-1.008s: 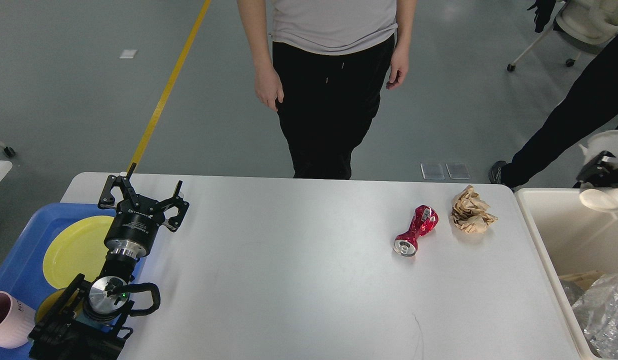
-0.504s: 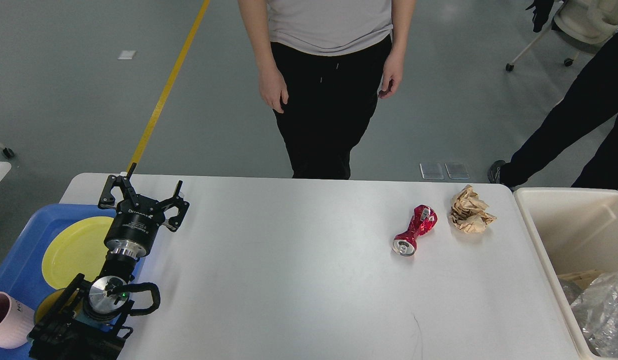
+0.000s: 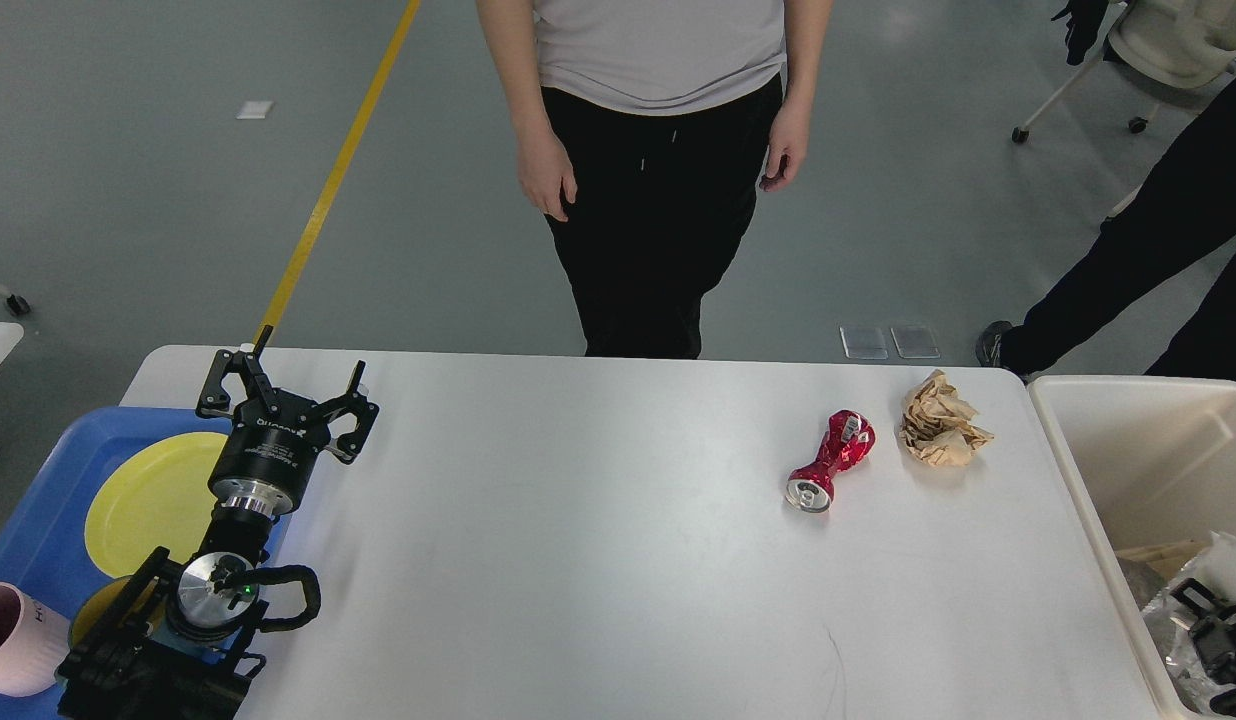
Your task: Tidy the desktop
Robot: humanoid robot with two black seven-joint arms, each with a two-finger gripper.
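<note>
1. L gripper point(image 3: 286, 390) sits at the far end of the black left arm, which comes up from the bottom-left corner. Fingers spread wide apart, nothing between them. It hovers over the far-left part of the desktop point(image 3: 598, 540), just right of the blue tray point(image 3: 48, 510).
2. R gripper point(image 3: 1218, 640) is only partly in view at the bottom-right edge, low inside the cream bin point(image 3: 1088, 450), among crinkled clear plastic point(image 3: 1193, 600). Dark and cut off by the frame; can't tell if it's spread or closed, or holding anything.
3. Desktop fills the lower half of the view, white, rounded corners, w/ tray at its left end and bin at its right end.
4. On its right part: a crushed red can point(image 3: 830, 460) lying on its side, open end toward the robot; just beside it, farther right, a crumpled brown paper ball point(image 3: 940, 432). The two are close but apart.
5. In the tray: a yellow plate point(image 3: 148, 500) and a pink cup point(image 3: 13, 640) at the near-left corner.
6. Room: grey floor, a yellow line point(image 3: 338, 170) running diagonally. A person point(image 3: 658, 150) in grey shirt and black trousers stands at the far edge of the desktop, arms down. A second person's leg point(image 3: 1128, 260) at right, and an office chair point(image 3: 1158, 50) top right.
</note>
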